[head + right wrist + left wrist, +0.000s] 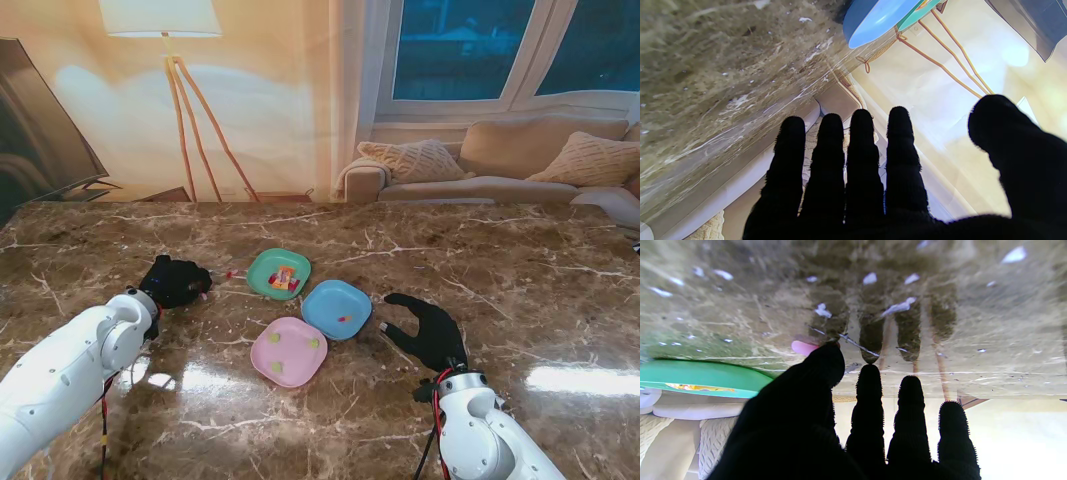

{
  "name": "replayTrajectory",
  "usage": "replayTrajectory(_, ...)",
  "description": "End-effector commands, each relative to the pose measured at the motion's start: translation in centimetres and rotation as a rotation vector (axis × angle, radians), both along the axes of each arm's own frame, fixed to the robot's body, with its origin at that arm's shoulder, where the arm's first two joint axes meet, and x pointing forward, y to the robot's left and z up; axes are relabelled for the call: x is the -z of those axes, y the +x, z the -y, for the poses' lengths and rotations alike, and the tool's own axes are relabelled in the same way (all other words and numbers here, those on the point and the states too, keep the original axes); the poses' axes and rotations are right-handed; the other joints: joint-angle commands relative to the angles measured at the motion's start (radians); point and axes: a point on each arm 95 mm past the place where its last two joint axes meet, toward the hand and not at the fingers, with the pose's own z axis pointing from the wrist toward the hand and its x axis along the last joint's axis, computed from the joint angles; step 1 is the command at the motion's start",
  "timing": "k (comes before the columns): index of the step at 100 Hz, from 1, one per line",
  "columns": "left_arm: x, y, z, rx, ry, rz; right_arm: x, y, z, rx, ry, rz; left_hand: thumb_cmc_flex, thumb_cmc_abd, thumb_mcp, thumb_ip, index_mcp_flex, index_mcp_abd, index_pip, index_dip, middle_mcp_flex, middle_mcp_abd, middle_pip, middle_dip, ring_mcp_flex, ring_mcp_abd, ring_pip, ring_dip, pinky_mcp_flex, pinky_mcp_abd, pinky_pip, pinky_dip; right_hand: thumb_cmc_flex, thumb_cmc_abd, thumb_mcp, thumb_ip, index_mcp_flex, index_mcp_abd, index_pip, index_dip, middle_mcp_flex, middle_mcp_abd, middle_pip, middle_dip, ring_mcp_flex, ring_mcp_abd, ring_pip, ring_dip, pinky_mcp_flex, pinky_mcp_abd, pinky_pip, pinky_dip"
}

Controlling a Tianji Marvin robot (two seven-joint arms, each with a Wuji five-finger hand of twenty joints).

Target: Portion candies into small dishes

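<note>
Right hand [428,332]: hovers over the marble table [560,300] nearest to me, right of the dishes. Fingers spread flat, thumb well out, nothing held. Its wrist view confirms an empty, splayed palm, with the blue dish edge ahead.

Pink dish [288,352]: nearest of the three. Holds a few pale green pieces, spaced apart. Judged portioned at least in part.

Blue dish [337,308]: just beyond the pink one, edges touching or nearly so. One small orange-red piece visible inside; looks under-filled beside the pink.

Left hand [176,280]: on the table left of the dishes, fingertips down on the marble. Its wrist view shows the thumb tip against a small pink candy [802,347] lying loose on the table, with the other fingers extended and apart. Not a closed grasp; whether the candy is pinched I cannot tell.

Green dish [278,273]: farthest, serves as the supply. A few wrapped candies [284,279] are in it, so stock is not exhausted. A small red speck lies on the table between this dish and the left hand.

Judgement: early-to-middle stage. Both small dishes started, some candy unportioned, one stray to recover.
</note>
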Motion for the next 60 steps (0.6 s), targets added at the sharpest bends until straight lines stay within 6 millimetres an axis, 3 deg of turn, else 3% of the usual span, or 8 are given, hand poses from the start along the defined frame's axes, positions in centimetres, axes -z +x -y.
replayTrajectory(1,2.7,-1.8,-0.6,-0.015,0.027,-0.072,0.4,-0.3,-0.1,-0.007,0.003,-0.02,0.005,-0.006,-0.051,-0.034,0.02,0.06,0.026,0.01,0.077,0.027,0.071,0.04,-0.025,0.004,0.005,0.015,-0.024,-0.023,-0.031,0.006,-0.032,0.015,0.021,0.016,-0.014,-0.028,-0.01,0.0,0.003,-0.01,-0.001,0.008,-0.015,0.016,-0.003,0.013,-0.005,-0.002,-0.017,0.018)
replayTrajectory(60,1.0,-2.0,0.0,-0.037,-0.006,0.0,0.2,-0.1,-0.2,-0.008,0.003,-0.016,0.01,0.002,-0.049,-0.039,0.001,0.052,0.039,0.023,0.069,0.026,0.064,0.06,-0.031,0.003,0.013,0.021,-0.023,-0.026,-0.033,0.011,-0.032,0.015,0.021,0.016,-0.013,-0.029,-0.01,-0.002,0.003,-0.009,-0.001,0.007,-0.016,0.016,-0.003,0.012,-0.003,-0.004,-0.017,0.018)
